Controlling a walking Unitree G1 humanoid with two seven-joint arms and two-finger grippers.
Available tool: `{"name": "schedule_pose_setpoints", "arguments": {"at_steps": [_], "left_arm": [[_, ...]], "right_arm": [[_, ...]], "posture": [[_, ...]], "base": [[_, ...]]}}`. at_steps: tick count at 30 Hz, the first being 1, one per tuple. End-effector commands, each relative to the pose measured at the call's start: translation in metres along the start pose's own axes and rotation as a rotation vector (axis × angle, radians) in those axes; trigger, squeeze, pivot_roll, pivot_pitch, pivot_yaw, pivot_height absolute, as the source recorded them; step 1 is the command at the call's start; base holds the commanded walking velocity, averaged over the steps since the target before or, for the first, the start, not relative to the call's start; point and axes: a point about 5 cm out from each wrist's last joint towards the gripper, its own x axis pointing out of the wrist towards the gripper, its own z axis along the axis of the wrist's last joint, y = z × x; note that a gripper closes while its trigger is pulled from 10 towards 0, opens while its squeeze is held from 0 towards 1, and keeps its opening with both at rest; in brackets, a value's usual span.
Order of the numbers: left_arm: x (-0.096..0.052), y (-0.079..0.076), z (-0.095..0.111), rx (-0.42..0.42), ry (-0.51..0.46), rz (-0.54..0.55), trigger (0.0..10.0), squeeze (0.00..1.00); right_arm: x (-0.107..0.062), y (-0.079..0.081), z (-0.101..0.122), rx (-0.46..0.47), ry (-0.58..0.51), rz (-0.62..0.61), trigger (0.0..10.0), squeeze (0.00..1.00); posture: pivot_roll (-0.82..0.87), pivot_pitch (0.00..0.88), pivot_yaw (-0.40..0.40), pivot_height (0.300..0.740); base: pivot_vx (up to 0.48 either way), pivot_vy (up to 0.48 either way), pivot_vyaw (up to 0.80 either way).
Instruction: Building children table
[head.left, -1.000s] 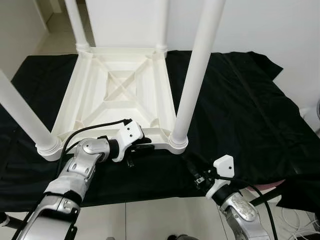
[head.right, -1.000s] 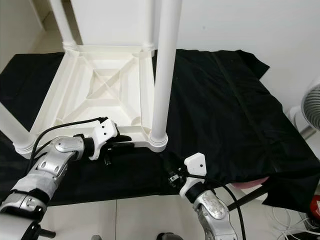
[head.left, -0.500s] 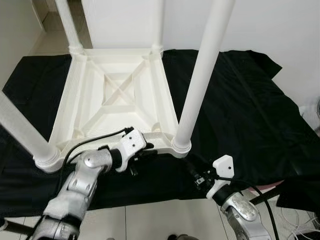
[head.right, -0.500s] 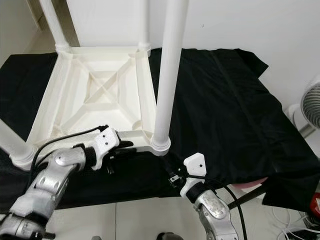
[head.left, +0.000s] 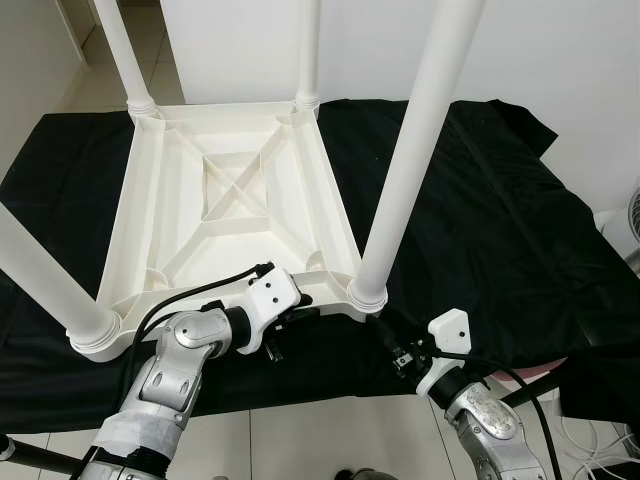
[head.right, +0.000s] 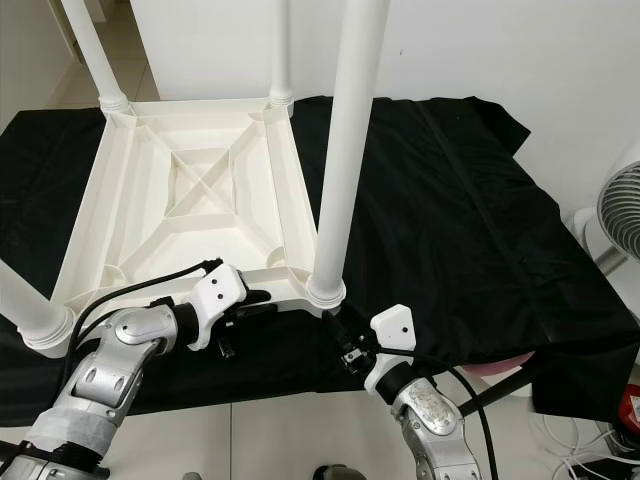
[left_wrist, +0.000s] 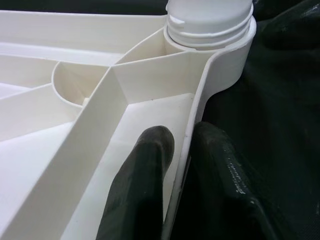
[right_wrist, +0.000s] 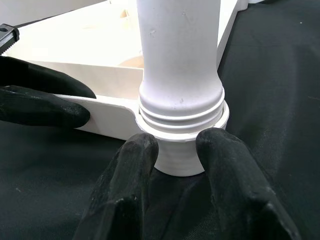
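A white plastic children's table (head.left: 332, 215) lies upside down on a black cloth (head.left: 480, 200), its legs pointing up. My left gripper (head.left: 300, 314) is at the table's near rim (left_wrist: 200, 100), shut on it with one finger (left_wrist: 150, 150) inside and the other outside. The near right leg (head.left: 415, 150) stands in its corner socket (right_wrist: 180, 162). My right gripper (head.left: 386, 335) sits low in front of that socket, open, with its fingertips (right_wrist: 137, 150) at the socket's base on either side.
The cloth's front edge drops to pale floor tiles (head.left: 300, 440) just before me. A white wall (head.left: 540, 50) stands behind the table, and a fan (head.right: 620, 205) is at the far right. Cables (head.right: 580, 450) lie on the floor at the right.
The table has come nearer and turned a little. My left elbow has come lower and nearer. Both grippers keep their places at the rim and the leg's base.
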Motion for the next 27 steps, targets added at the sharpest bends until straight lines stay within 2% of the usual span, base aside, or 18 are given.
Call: {"name": "schedule_pose_setpoints", "arguments": {"at_steps": [1,5,12,13,14,20,24,26,27], "left_arm": [[-0.001,0.008,-0.008,-0.042,0.055,0.148,10.0,1.00],[-0.003,0.011,-0.006,-0.058,0.056,0.161,10.0,1.00],[-0.010,0.010,0.004,0.006,0.008,0.120,10.0,1.00],[-0.015,0.007,0.013,0.012,-0.055,0.097,10.0,0.84],[-0.019,0.005,0.018,0.002,-0.094,0.086,10.0,0.00],[-0.032,0.002,0.030,-0.044,-0.161,0.088,10.0,0.00],[-0.037,0.005,0.031,-0.066,-0.156,0.149,10.0,0.00],[-0.038,0.005,0.028,-0.069,-0.128,0.161,10.0,0.00],[-0.038,0.005,0.028,-0.069,-0.128,0.161,10.0,0.00]], "right_arm": [[0.001,0.000,0.000,-0.012,0.007,0.017,10.0,0.00],[0.001,0.000,0.000,-0.011,0.006,0.017,10.0,0.00],[-0.002,0.001,-0.001,-0.010,0.007,0.018,10.0,0.00],[-0.003,0.001,-0.001,-0.008,0.005,0.013,10.0,0.00],[-0.004,-0.001,0.000,-0.006,-0.002,0.001,10.0,0.00],[-0.008,-0.009,0.002,-0.019,-0.021,-0.066,10.0,0.00],[-0.010,-0.017,0.004,-0.034,-0.039,-0.156,10.0,0.00],[-0.008,-0.025,0.009,-0.041,-0.069,-0.242,10.0,0.00],[-0.008,-0.025,0.009,-0.041,-0.069,-0.242,10.0,0.00]], "posture": [[-0.07,0.071,-0.003,0.740],[-0.07,0.074,-0.003,0.740],[-0.07,0.077,-0.005,0.740],[-0.07,0.078,-0.006,0.740],[-0.07,0.079,-0.006,0.740],[-0.06,0.085,-0.015,0.740],[-0.05,0.086,-0.023,0.740],[-0.05,0.087,-0.029,0.740],[-0.05,0.087,-0.029,0.740]], "base": [[0.000,0.000,0.00],[0.000,0.000,0.00],[0.000,0.000,0.00],[0.000,0.000,0.00],[0.000,0.000,0.00],[0.000,0.000,0.00],[0.000,0.000,0.00],[0.000,0.000,0.00],[0.000,0.000,0.00]]}}
